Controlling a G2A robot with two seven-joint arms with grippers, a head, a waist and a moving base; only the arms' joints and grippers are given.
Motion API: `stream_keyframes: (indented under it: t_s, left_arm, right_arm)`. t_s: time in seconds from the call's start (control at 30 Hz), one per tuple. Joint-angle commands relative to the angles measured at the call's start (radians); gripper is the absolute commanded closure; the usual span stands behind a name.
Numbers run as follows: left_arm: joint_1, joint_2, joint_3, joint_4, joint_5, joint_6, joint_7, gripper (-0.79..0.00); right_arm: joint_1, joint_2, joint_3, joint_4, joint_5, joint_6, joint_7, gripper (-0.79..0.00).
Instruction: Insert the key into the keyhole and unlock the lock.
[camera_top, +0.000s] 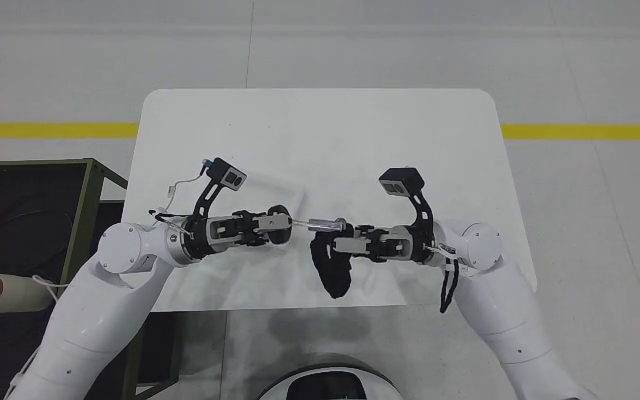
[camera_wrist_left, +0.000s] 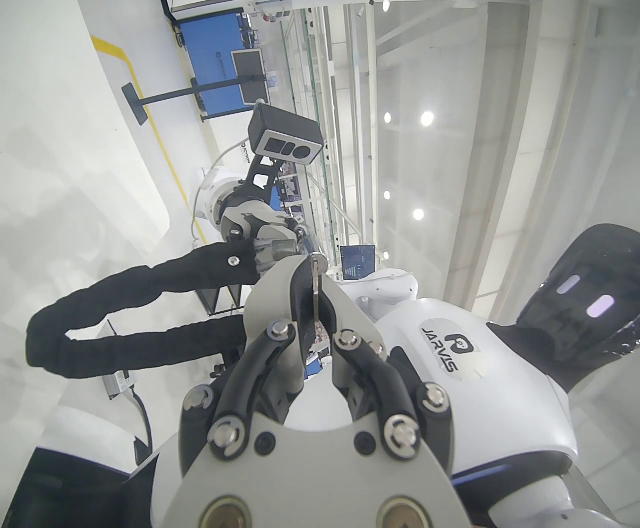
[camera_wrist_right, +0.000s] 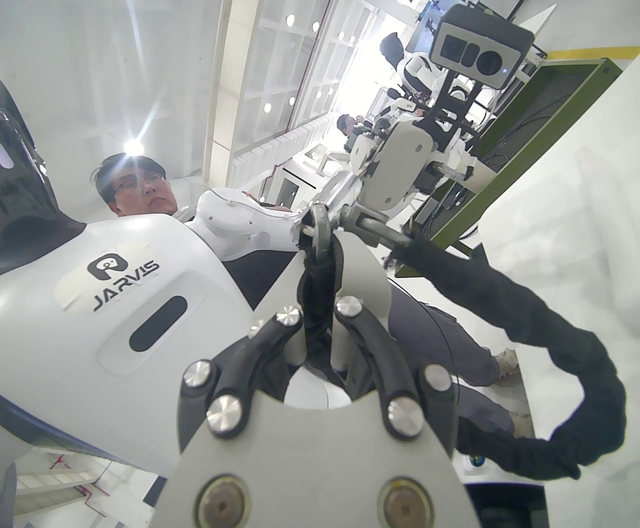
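Note:
My left gripper (camera_top: 288, 222) (camera_wrist_left: 312, 265) is shut on a flat silver key (camera_wrist_left: 316, 300), held above the white table (camera_top: 400, 130). The key's tip meets the round keyhole face (camera_wrist_left: 319, 260) of the silver lock (camera_top: 322, 226) (camera_wrist_left: 280, 247); how deep it sits I cannot tell. My right gripper (camera_top: 345, 239) (camera_wrist_right: 320, 245) is shut on the lock's other end (camera_wrist_right: 318, 227), facing the left one. The lock's black sleeved cable (camera_top: 333, 272) (camera_wrist_left: 125, 300) (camera_wrist_right: 525, 310) hangs in a loop down to the table's near edge.
A green-framed cart (camera_top: 90, 190) with dark contents stands just off the table's left side. The wrist cameras on black brackets (camera_top: 225, 178) (camera_top: 402, 181) rise above both grippers. A yellow floor line (camera_top: 560, 131) runs under the table.

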Motion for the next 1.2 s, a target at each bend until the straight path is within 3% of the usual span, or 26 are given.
stream_keyframes:
  t_s: [0.0, 1.03, 1.07, 1.1, 1.13, 1.17]
  left_arm:
    - [0.002, -0.002, -0.004, -0.001, 0.013, 0.003, -0.004, 0.000]
    - [0.048, -0.025, -0.064, -0.050, 0.154, 0.027, -0.015, 0.000]
    - [0.050, -0.025, -0.067, -0.052, 0.158, 0.027, -0.013, -0.031]
    - [0.052, -0.026, -0.069, -0.052, 0.159, 0.027, -0.011, -0.320]
    - [0.054, -0.026, -0.071, -0.053, 0.159, 0.028, -0.010, -0.511]
    - [0.056, -0.027, -0.073, -0.053, 0.158, 0.027, -0.010, -0.754]
  right_arm:
    - [-0.003, 0.001, 0.000, -0.003, 0.000, 0.000, 0.002, 0.000]
    - [-0.031, 0.021, 0.005, -0.057, -0.184, 0.005, -0.062, 0.000]
    - [-0.031, 0.022, 0.004, -0.059, -0.188, 0.005, -0.065, 0.000]
    - [-0.031, 0.022, 0.003, -0.062, -0.192, 0.005, -0.067, 0.000]
    - [-0.032, 0.023, 0.002, -0.064, -0.195, 0.006, -0.070, 0.000]
    - [-0.032, 0.023, 0.001, -0.066, -0.197, 0.005, -0.073, 0.000]
